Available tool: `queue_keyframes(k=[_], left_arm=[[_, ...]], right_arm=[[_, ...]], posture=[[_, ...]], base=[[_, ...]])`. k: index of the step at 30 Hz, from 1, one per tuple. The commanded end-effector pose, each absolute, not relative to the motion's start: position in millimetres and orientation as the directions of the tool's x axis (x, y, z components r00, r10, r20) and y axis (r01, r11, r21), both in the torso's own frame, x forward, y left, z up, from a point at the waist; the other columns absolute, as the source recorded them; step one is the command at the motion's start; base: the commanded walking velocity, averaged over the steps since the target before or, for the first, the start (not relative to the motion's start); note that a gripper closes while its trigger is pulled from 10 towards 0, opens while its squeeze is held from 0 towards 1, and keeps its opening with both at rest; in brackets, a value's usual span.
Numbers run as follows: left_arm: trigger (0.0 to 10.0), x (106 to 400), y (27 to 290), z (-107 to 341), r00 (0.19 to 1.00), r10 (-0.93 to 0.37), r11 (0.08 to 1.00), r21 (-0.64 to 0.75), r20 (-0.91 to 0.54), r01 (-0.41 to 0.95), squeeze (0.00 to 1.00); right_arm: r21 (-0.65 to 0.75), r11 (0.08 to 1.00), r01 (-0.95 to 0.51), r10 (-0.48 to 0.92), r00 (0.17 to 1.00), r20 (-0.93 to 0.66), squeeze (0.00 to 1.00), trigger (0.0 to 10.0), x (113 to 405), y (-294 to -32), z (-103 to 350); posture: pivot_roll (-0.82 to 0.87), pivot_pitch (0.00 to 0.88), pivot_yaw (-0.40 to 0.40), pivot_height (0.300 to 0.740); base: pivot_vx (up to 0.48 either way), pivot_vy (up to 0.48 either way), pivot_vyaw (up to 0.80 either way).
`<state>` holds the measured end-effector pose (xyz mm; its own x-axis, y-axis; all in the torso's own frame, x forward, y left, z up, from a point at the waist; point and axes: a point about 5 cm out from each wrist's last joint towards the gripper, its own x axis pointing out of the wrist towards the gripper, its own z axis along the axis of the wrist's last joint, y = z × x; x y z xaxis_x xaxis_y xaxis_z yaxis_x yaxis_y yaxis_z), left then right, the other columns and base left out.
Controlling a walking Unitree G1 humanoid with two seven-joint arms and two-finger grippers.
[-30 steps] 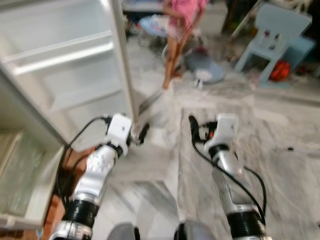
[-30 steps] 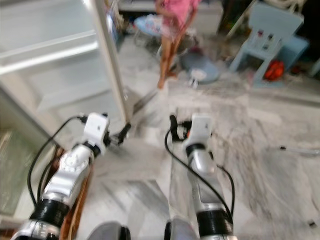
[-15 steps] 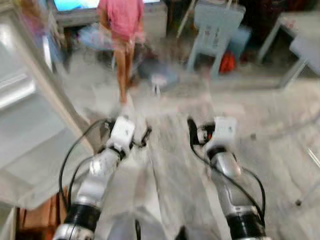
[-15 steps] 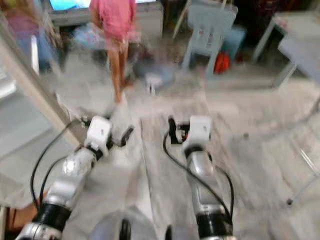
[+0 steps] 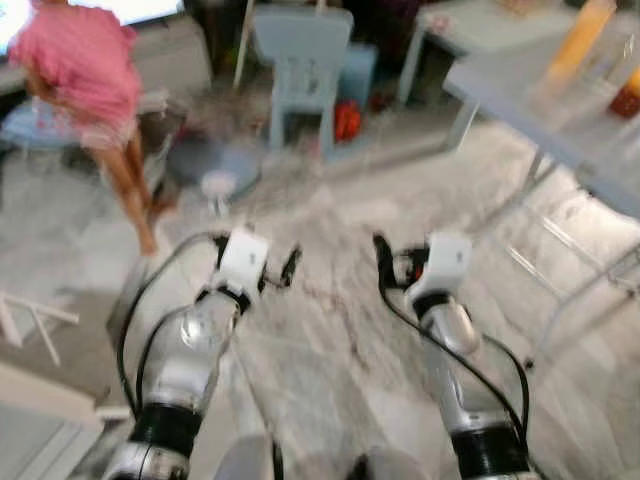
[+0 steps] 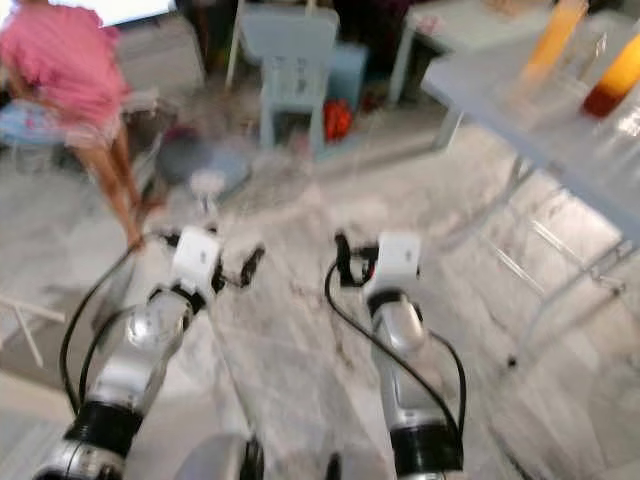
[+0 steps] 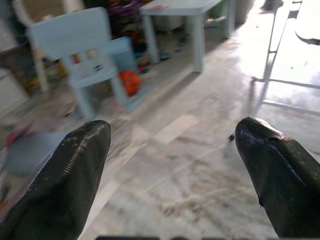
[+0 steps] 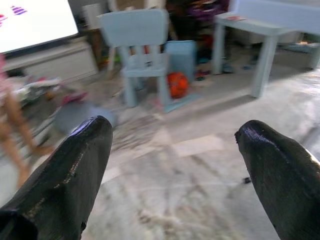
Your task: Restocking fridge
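Observation:
The picture is blurred. Both my arms are held out in front over a marble floor. My left gripper (image 5: 290,267) is open with nothing between its fingers (image 7: 75,170). My right gripper (image 5: 381,251) is open and empty too, its fingers (image 8: 280,170) spread wide. A grey table (image 5: 545,115) stands at the far right, well ahead of my right gripper. On it are a tall orange bottle (image 5: 579,40) and a darker reddish bottle (image 6: 612,78).
A person in a pink top (image 5: 85,70) stands at the far left. A light blue child's chair (image 5: 300,50) with an orange toy (image 5: 345,120) beside it is straight ahead. A small pale table (image 7: 190,10) stands behind. A grey round thing (image 5: 210,165) lies on the floor.
The whole view has swung to the right: the open fridge door has nearly left the picture and the table with bottles has come in. My arms keep the same pose.

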<state>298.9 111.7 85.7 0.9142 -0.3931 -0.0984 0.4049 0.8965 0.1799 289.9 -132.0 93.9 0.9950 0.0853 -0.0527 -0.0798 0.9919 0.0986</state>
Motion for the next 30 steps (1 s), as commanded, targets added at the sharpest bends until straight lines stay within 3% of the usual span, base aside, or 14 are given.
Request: queue_keyframes(k=[1, 16, 30], left_arm=[[10.0, 300.6, 102.6, 91.4, 0.907, -0.414, 0.890, 0.176, -0.076, 0.421, 0.00], [10.0, 303.6, 102.0, 94.6, 0.912, -0.405, 0.898, 0.163, -0.056, 0.409, 0.00], [10.0, 306.4, 103.7, 99.8, 0.921, -0.389, 0.908, 0.158, -0.024, 0.388, 0.00]], right_arm=[[0.087, 0.995, -0.057, 0.062, 0.996, -0.059, 0.00, 10.0, 289.5, -140.4, 92.6], [0.089, 0.994, -0.063, 0.068, 0.996, -0.052, 0.00, 10.0, 290.6, -139.4, 93.6], [0.080, 0.994, -0.078, 0.081, 0.996, -0.027, 0.00, 10.0, 293.7, -137.2, 99.2]], posture=[[0.07, 0.101, 0.005, 0.740], [0.07, 0.098, 0.002, 0.740], [0.07, 0.098, 0.002, 0.740]], base=[[0.465, 0.000, -0.80], [0.445, 0.000, -0.77], [0.333, 0.339, 0.00]])
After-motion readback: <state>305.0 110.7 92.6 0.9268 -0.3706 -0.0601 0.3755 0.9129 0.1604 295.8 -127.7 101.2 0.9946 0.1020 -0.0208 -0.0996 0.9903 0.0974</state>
